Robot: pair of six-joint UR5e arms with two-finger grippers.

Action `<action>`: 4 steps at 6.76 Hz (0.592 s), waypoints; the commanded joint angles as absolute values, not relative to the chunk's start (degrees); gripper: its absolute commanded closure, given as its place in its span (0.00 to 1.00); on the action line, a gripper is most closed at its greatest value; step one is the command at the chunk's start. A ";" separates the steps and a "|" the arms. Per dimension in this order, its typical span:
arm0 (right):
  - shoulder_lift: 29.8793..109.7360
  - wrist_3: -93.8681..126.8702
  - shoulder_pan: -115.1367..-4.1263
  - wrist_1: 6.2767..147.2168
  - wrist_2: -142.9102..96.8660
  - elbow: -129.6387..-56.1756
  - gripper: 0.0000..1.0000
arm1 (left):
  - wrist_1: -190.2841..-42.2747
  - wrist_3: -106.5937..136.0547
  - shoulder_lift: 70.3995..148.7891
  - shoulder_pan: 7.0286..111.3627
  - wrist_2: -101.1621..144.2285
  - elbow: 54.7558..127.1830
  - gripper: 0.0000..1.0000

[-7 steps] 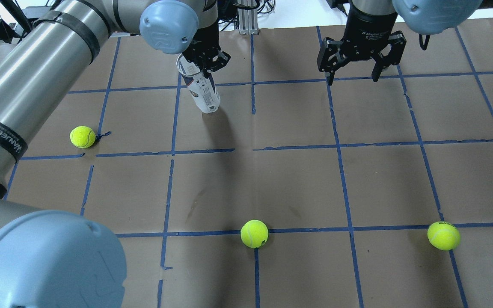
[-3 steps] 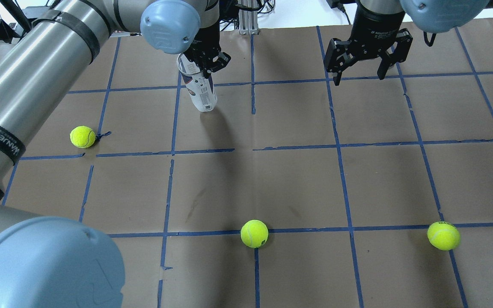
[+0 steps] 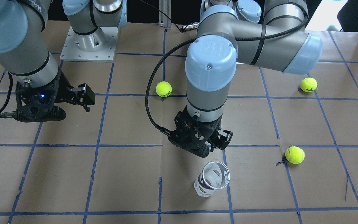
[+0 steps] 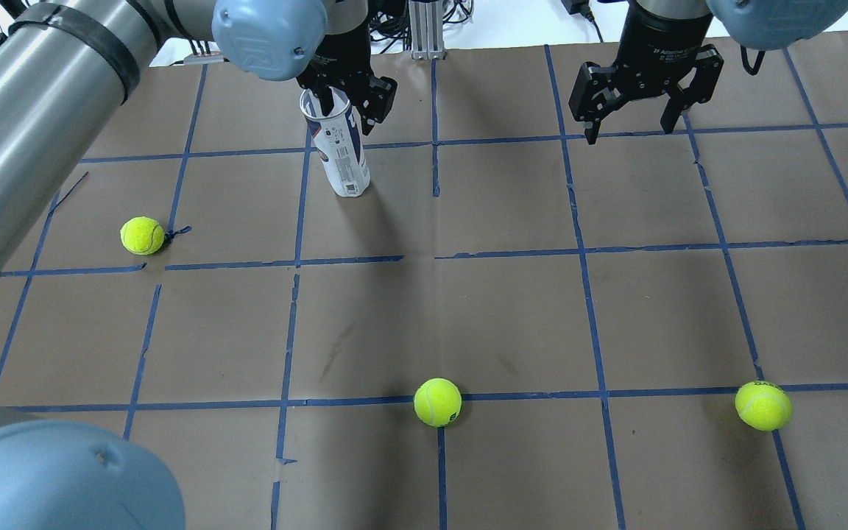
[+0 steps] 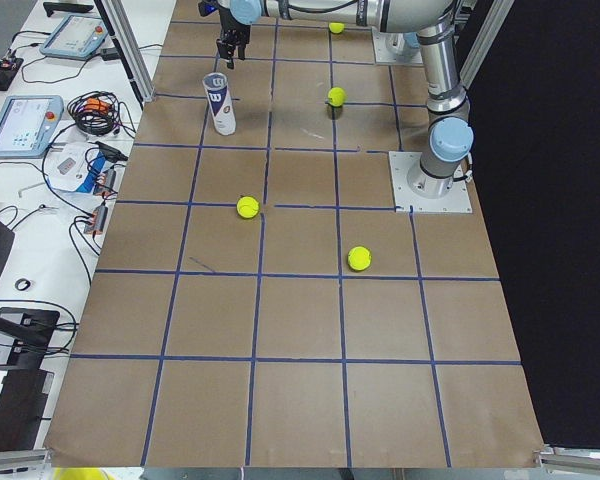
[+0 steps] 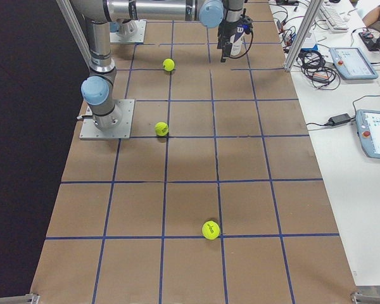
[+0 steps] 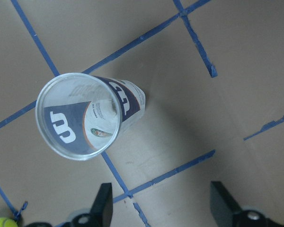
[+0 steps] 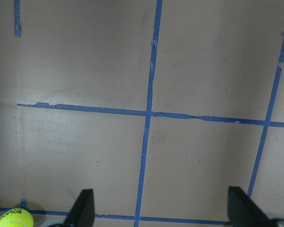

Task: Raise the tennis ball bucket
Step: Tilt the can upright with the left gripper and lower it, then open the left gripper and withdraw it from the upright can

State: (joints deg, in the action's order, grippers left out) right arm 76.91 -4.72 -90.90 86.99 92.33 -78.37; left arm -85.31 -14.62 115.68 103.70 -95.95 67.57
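Just a brown-papered table (image 4: pixel 512 309) with a blue tape grid (image 4: pixel 582 251). Got the tennis ball bucket (image 4: pixel 343 158) standing upright just below the left gripper (image 3: pixel 214 146), one ball (image 4: pixel 142 235) off to its left, second ball (image 4: pixel 437 402) and third ball (image 4: pixel 762 405) well back from the right gripper (image 4: pixel 630 126), robot-side.

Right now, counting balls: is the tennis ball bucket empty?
Empty: left wrist view sees down the tennis ball bucket, no balls inside.

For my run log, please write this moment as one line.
left gripper: open, clear of tennis ball tube | tube: upright on table, not held | right gripper: open, empty
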 commanded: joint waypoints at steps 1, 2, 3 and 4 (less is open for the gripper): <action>78.83 -4.66 -90.79 85.00 94.04 -77.87 0.00 | -90.50 -13.98 108.85 101.71 -95.80 67.94 0.00; 78.84 -4.66 -90.79 84.90 93.96 -77.78 0.00 | -92.35 -12.84 105.42 99.17 -94.93 68.64 0.00; 78.84 -4.66 -90.62 84.99 94.13 -77.70 0.00 | -92.89 -10.22 102.60 96.97 -94.49 71.69 0.00; 78.84 -4.66 -90.62 84.90 94.22 -77.35 0.00 | -92.20 -7.93 99.87 96.07 -94.31 76.16 0.00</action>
